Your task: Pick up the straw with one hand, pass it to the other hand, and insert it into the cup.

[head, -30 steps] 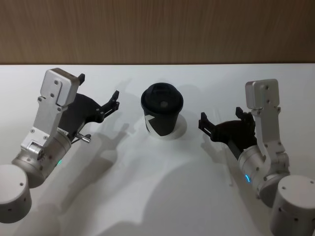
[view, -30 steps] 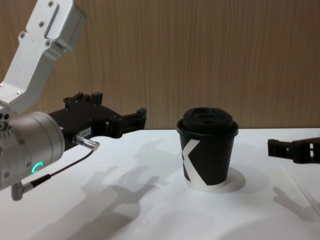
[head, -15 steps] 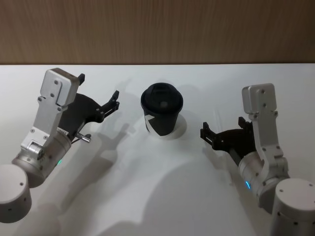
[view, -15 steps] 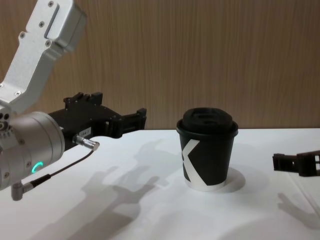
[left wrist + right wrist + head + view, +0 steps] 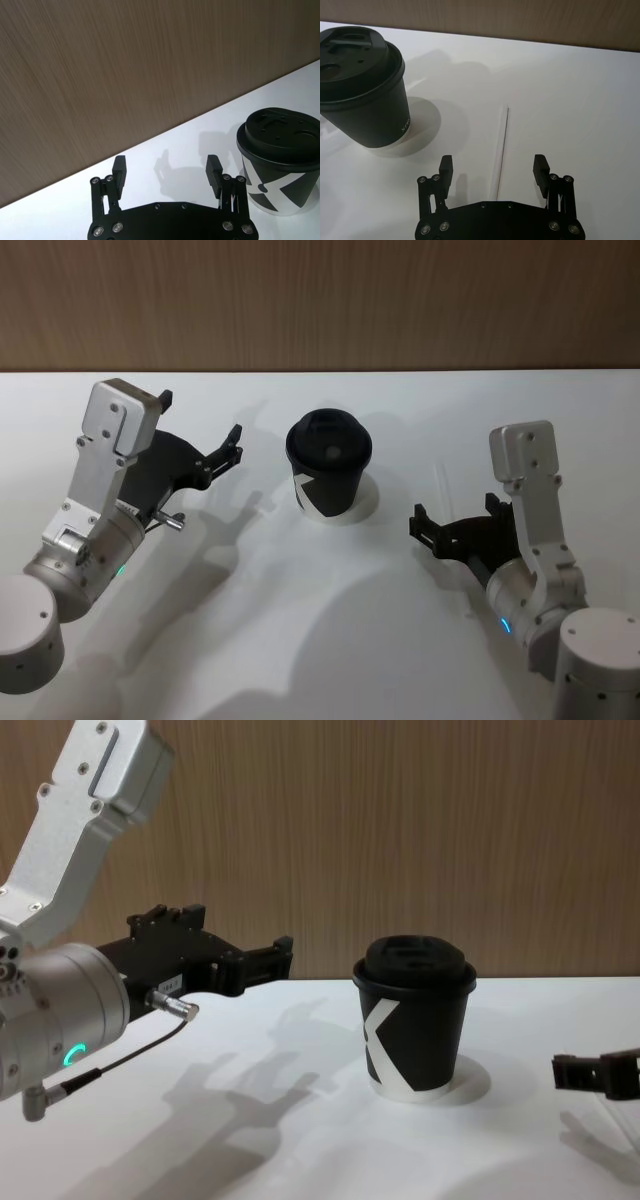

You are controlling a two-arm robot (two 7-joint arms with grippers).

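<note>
The straw lies flat on the white table, to the right of the cup and a little apart from it. It is thin and white and hard to see against the table. The right gripper is low over the table, on the near right side of the cup. Its two fingers are spread wide and they hold nothing. In the right wrist view the middle of the straw lies between these fingers, and the straw runs away from the gripper toward the far side. The cup stands upright with its black lid on, between the two grippers. The left gripper is raised above the table on the left and points toward the cup. Its fingers are also spread apart and empty. A wooden wall is behind the table.
</note>
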